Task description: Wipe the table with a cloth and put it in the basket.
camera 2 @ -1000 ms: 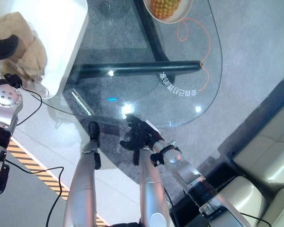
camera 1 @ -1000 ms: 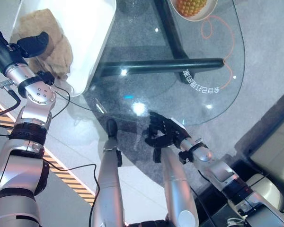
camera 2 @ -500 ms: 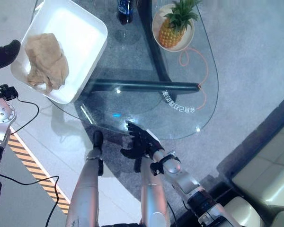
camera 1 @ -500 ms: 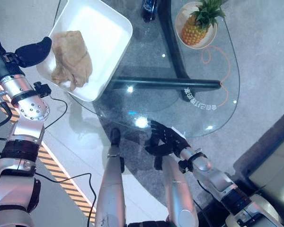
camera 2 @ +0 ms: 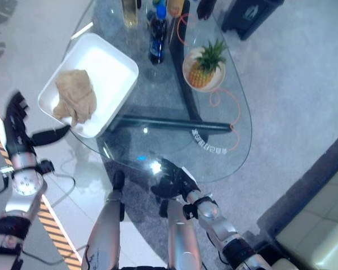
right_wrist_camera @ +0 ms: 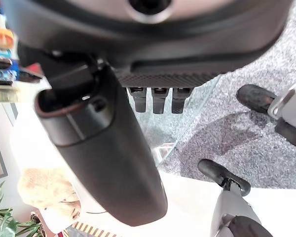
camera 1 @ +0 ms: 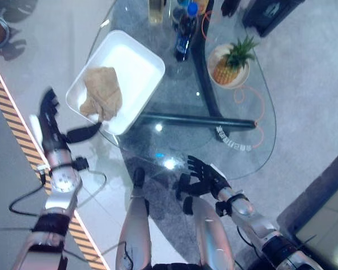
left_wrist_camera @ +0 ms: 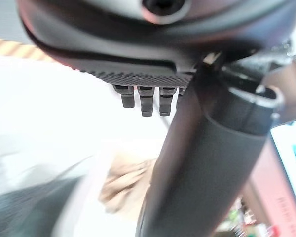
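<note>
A tan cloth [camera 1: 101,97] lies crumpled in the white basket [camera 1: 139,53], which stands on the left end of the glass table [camera 1: 219,147]. My left hand [camera 1: 49,128] hovers off the table beside the basket's near left edge, apart from the cloth, open, fingers straight and thumb [camera 1: 81,134] pointing at the basket. The left wrist view shows the cloth [left_wrist_camera: 122,183] past that thumb. My right hand [camera 1: 205,177] hangs at the table's near edge, open and empty, fingers spread.
A pineapple [camera 1: 230,59] on a round plate sits on the table's right side. Several bottles [camera 1: 183,31] stand at the far end beyond the basket. A dark bar [camera 1: 197,120] runs under the glass. Striped floor tape [camera 1: 14,121] lies at the left.
The camera has moved, so more of the table shows. My left hand has drawn back from over the cloth to beside the basket. The right hand stays at the near edge.
</note>
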Robot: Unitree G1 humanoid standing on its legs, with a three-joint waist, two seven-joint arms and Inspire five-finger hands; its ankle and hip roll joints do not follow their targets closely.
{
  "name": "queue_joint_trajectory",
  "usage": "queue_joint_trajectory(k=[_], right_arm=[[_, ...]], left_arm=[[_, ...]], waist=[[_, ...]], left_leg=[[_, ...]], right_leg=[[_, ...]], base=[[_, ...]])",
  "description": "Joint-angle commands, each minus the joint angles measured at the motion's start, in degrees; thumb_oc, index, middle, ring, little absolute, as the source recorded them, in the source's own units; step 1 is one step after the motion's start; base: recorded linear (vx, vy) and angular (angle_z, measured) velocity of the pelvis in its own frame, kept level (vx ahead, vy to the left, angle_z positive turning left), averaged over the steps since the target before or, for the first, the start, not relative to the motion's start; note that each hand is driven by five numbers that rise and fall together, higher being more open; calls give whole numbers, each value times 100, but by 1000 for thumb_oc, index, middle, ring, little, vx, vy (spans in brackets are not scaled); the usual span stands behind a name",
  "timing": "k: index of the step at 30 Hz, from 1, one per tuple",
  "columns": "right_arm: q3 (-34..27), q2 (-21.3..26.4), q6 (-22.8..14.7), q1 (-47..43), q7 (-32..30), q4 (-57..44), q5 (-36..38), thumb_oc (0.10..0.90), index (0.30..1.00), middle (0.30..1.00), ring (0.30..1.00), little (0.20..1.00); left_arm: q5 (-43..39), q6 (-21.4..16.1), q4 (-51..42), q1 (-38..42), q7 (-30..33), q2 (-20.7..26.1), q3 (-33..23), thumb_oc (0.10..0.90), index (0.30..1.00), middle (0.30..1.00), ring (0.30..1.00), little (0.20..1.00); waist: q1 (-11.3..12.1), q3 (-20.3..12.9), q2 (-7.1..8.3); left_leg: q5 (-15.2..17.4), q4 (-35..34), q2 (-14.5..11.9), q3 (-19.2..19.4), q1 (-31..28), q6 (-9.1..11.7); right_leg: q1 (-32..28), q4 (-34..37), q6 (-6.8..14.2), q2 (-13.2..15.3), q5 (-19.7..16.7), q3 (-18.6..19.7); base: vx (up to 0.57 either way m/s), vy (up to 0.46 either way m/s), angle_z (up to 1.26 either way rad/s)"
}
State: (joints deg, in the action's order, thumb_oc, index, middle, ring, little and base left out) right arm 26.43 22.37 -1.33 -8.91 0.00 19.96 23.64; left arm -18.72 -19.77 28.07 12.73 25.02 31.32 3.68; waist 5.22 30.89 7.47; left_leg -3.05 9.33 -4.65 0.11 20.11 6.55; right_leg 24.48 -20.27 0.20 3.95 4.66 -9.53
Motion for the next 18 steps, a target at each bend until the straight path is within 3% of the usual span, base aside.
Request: queue_joint_trajectory(k=[1, 7, 9, 15, 18], right_arm=[[-280, -85, -341, 369, 268, -16, -99, 800, 900, 900, 900, 900], [-591, -247, -20, 730, 404, 771, -482, 800, 900, 900, 900, 900], [-663, -275, -2, 792, 466, 1106, -505, 800, 900, 900, 900, 900], [-912, -498, 27, 916, 423, 2202, -504, 800, 900, 900, 900, 900], [-928, -513, 13, 914, 410, 2293, -494, 800, 900, 900, 900, 900]], left_arm=[[-175, 122, -468, -170, -588, -340, 49, 800, 900, 900, 900, 900], [-375, 605, 82, -959, -1346, -926, 572, 800, 900, 900, 900, 900], [-397, 586, 401, -1110, -1545, -1061, 625, 800, 900, 900, 900, 900], [-1093, 818, 1611, -1435, -2102, -1573, 604, 800, 900, 900, 900, 900], [-1138, 820, 1700, -1433, -2137, -1603, 582, 800, 900, 900, 900, 900]], waist=[[-48, -328, -222], [-118, -945, -428], [-122, -1094, -472], [-158, -1525, -509], [-162, -1541, -511]], left_leg=[[163, 176, 491, 35, -160, -385], [109, -270, 458, 42, -823, -370], [94, -385, 440, 43, -993, -366], [88, -650, 373, 55, -1418, -360], [91, -663, 371, 55, -1445, -360]], right_leg=[[-958, 718, 122, -93, -91, -301], [-1675, 1206, 184, 27, -219, -310], [-1851, 1305, 197, 45, -238, -303], [-2232, 1558, 242, 87, -321, -244], [-2253, 1567, 244, 86, -321, -238]], base=[[56, -45, 0], [71, 19, 8], [96, 25, -1], [103, -5, -1], [24, -2, -3]])
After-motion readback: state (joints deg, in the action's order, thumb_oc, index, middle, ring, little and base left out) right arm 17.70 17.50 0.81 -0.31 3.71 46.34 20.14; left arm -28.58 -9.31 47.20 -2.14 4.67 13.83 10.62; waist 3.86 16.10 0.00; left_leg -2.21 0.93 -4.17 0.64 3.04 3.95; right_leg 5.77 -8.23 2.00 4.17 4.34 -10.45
